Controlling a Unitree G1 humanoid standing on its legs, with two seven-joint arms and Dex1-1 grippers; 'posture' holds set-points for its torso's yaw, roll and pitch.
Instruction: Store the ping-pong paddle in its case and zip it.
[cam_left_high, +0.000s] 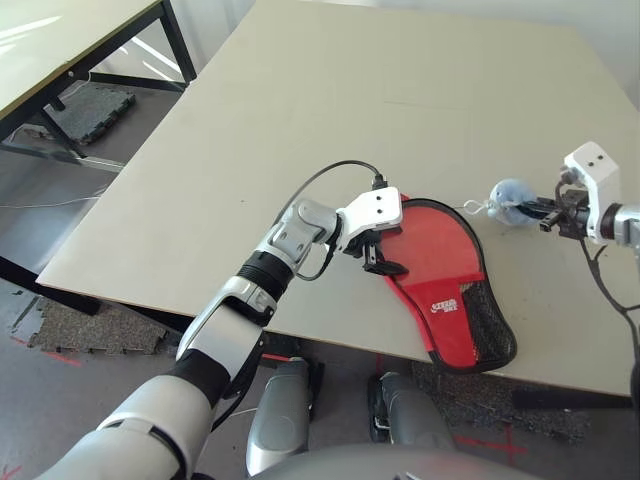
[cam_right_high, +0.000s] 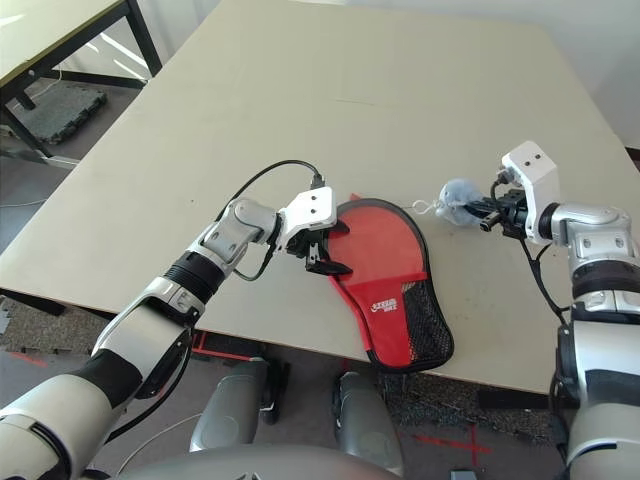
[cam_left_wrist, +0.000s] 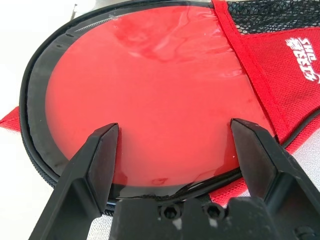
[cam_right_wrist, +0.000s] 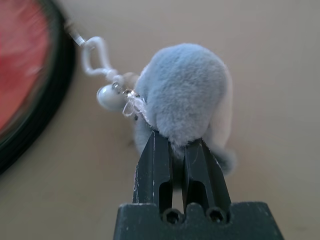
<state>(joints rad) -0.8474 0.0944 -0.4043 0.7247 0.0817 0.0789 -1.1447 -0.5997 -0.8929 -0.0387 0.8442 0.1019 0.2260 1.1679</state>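
The red case (cam_left_high: 455, 300) lies near the table's front edge, with its logo and black mesh pocket towards me. Inside its black zipper rim shows the glossy red face of the ping-pong paddle (cam_left_wrist: 160, 85); the handle is hidden under the fabric. My left gripper (cam_left_high: 385, 262) hangs open over the round end's left rim, with both fingertips over the red face (cam_left_high: 435, 240). To the case's right, my right gripper (cam_right_wrist: 177, 137) is shut on a grey plush ball (cam_right_wrist: 185, 90). The ball (cam_left_high: 510, 203) is joined to the case by a white clasp (cam_right_wrist: 95, 52).
The beige table (cam_left_high: 300, 120) stretches far behind the case. Its front edge runs just below the case's mesh end. A second table (cam_left_high: 60, 50) stands at the far left, with black floor mats (cam_left_high: 95, 105) under it.
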